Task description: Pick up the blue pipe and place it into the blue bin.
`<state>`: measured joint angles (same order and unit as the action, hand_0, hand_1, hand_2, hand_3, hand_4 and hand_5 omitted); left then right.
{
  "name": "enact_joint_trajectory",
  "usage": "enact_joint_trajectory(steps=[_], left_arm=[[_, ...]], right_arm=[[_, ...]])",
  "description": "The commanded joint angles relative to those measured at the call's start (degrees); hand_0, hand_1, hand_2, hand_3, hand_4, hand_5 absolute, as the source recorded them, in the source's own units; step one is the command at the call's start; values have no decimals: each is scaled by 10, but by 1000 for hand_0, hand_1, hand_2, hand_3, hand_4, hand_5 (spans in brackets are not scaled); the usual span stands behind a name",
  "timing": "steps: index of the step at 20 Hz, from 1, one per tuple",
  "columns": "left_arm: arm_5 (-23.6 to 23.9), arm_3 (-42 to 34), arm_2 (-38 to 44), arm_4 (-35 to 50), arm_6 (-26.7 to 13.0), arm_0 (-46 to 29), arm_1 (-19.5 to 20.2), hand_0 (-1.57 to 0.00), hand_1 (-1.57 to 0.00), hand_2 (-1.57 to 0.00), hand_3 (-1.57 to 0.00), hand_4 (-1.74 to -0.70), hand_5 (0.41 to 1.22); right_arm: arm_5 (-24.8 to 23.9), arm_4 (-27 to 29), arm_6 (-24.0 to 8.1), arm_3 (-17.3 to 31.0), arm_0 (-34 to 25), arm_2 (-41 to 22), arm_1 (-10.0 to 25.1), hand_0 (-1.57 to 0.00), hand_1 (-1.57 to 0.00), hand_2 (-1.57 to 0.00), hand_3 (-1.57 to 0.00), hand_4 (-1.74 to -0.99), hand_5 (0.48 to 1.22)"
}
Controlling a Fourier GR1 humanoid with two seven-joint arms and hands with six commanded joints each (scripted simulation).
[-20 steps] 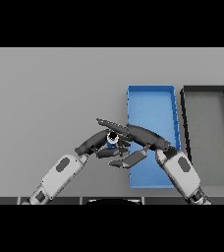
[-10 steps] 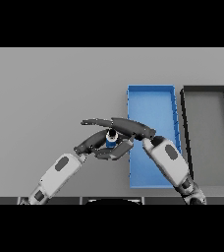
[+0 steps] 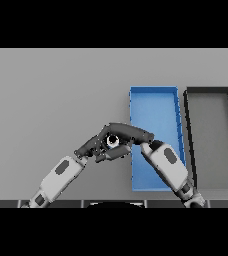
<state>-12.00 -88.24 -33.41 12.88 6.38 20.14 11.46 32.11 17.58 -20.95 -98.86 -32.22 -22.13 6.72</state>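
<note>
The blue pipe (image 3: 112, 141) shows only as a small round end with a pale ring and dark bore facing the viewer, so its long axis seems to run roughly toward the camera. It sits above the grey table (image 3: 56, 95), just left of the blue bin (image 3: 153, 100). The left hand (image 3: 93, 148) and right hand (image 3: 128, 133) meet round it, fingers curled against it. A dark bin (image 3: 211, 92) stands right of the blue one.

Plain grey table (image 3: 51, 95), even light
</note>
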Motion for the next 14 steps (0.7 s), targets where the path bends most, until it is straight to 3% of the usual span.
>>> enact_joint_trajectory(steps=[1,3,6,7,8,11,13,14], left_arm=[[4,8,-2,-6,6,2,1,-1429,-1423,-1419,-588,-1719,1214],[7,10,-9,-14,10,9,8,-1480,-1454,-1474,-550,-1727,1216],[10,8,-20,-16,13,14,19,-1499,-1356,-1521,-505,-1734,1219],[8,8,-21,-15,9,20,21,-1426,-1220,-1350,-531,-1637,1219],[3,4,-25,-17,3,20,26,-1407,-1190,-1242,-518,-1544,1219],[-19,8,-28,-30,3,20,36,-783,-642,-655,-266,-1251,1220],[-39,6,-24,-40,-5,26,42,-501,-410,-419,-170,-1110,1184],[-42,8,-24,-45,-2,26,40,-401,-328,-335,-136,-1051,1118]], right_arm=[[2,-15,-4,0,-2,-2,-3,-1424,-1427,-1427,-1376,-1456,1010],[13,-48,27,-1,5,-3,-11,-1477,-1479,-1479,-1446,-1465,1086],[27,-33,8,-13,18,7,-24,-1523,-1524,-1524,-1507,-1473,1152],[33,-24,7,-12,18,13,-29,-1533,-1533,-1533,-1520,-1474,1166],[36,-28,14,-15,24,11,-35,-1540,-1541,-1541,-1530,-1477,1177],[47,-48,9,-22,31,14,-48,-1555,-1556,-1556,-1550,-1481,1198],[49,-46,-9,-28,30,21,-57,-1561,-1561,-1561,-1558,-1482,1206],[49,-45,-23,-31,28,25,-62,-1563,-1563,-1563,-1560,-1483,1209]])
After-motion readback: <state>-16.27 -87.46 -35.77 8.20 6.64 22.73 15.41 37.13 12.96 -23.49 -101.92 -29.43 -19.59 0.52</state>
